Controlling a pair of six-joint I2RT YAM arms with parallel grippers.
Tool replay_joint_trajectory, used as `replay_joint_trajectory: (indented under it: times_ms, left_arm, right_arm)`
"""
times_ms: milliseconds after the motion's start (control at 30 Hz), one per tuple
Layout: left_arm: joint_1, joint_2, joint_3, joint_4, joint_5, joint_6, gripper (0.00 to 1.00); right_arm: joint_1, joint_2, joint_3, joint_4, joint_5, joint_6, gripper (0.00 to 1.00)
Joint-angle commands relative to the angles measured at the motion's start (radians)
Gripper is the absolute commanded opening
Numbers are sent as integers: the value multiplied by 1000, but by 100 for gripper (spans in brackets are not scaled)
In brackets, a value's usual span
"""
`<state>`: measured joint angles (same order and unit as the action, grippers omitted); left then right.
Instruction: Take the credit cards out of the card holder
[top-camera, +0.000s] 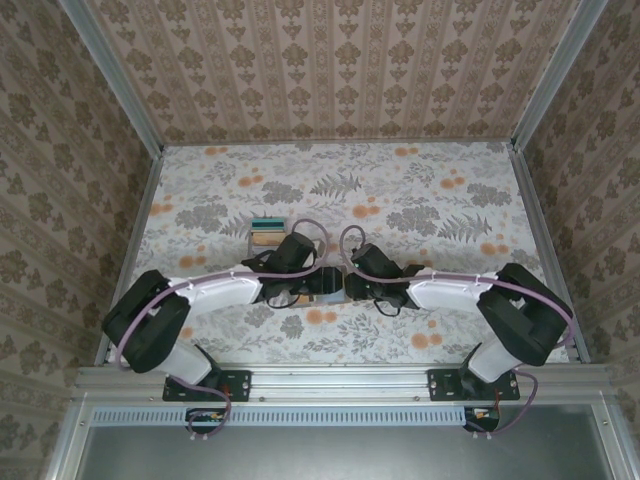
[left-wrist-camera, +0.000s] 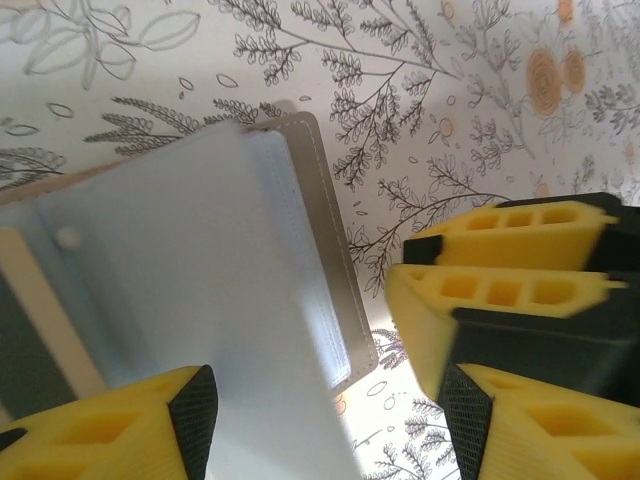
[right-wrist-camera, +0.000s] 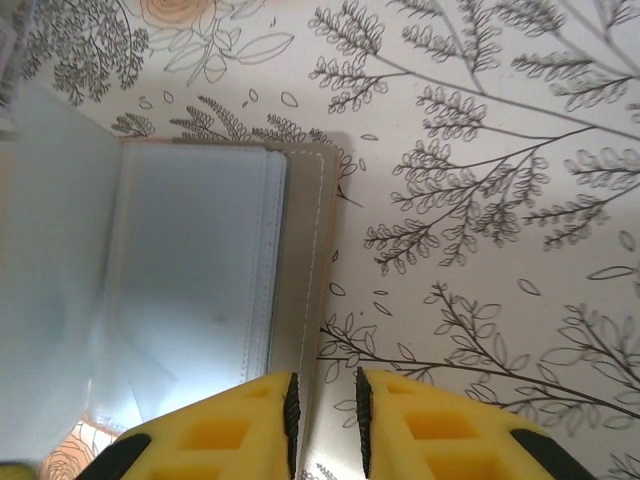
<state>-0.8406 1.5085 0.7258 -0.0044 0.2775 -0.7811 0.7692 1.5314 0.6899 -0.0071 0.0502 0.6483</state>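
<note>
The left tool (left-wrist-camera: 330, 425) is held apart, a pale leaf of the opened holder (left-wrist-camera: 200, 280) seen between its fingers (left-wrist-camera: 120, 430). The right tool (right-wrist-camera: 326, 410) is nearly together at the holder's edge; a clamp cannot be told. Apparently cards (top-camera: 268, 232) are stacked on the bench (top-camera: 440, 200) behind.

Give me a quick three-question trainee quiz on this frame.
1. True or false: the card holder lies folded shut.
2. The stack of cards sits: A) beyond the left gripper, B) at the table's near edge, C) inside the card holder.
3. Which gripper's fingers stand wider apart?
Key: 1 false, it lies open with the pale inside showing; 2 A; 3 the left.
</note>
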Motion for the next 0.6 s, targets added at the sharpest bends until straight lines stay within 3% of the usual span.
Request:
replay_joint_trajectory:
  times_ms: [0,267,567]
  left_arm:
    - [-17,49,33,36,28,3,63]
    - [11,7,15,-15,-5,7,56]
    - [180,-160,-132,-96,-6,42,40]
  right_arm:
    - [-12,-45,-24,-18,39,27,27]
    - [-15,-63,-17,-15,15,29,28]
    - [1,-17,38,90,-130,69,28]
